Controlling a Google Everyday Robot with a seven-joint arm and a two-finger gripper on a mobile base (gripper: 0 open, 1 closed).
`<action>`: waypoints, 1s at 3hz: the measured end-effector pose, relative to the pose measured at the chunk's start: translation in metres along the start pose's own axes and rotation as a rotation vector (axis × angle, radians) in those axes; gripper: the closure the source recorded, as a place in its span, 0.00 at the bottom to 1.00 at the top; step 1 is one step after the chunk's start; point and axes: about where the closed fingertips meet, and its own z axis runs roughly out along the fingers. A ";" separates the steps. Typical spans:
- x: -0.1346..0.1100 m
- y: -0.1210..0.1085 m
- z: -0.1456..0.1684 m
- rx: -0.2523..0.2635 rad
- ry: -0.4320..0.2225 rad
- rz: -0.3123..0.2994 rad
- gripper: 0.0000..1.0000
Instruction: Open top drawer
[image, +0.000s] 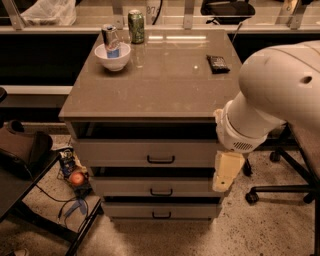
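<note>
Grey-brown cabinet top (165, 85) bears a bowl (121, 59); gripper (223, 181) beside top drawer (120, 151), its state unclear.

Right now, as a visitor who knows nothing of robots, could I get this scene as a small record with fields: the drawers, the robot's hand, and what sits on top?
top drawer: uppermost of three fronts, looks shut
handle: black bar at the front's centre, nothing touching it
gripper: hangs at the top drawer's right end, right of the handle
countertop: brown, glossy
white bowl: rear left
silver can: stands in the bowl
green can: upright, behind the bowl
black object: small, flat, rear right
</note>
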 end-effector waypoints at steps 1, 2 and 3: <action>-0.003 0.000 0.005 -0.011 -0.023 0.005 0.00; -0.018 0.005 0.039 -0.058 -0.076 0.000 0.00; -0.027 0.008 0.088 -0.101 -0.102 0.009 0.00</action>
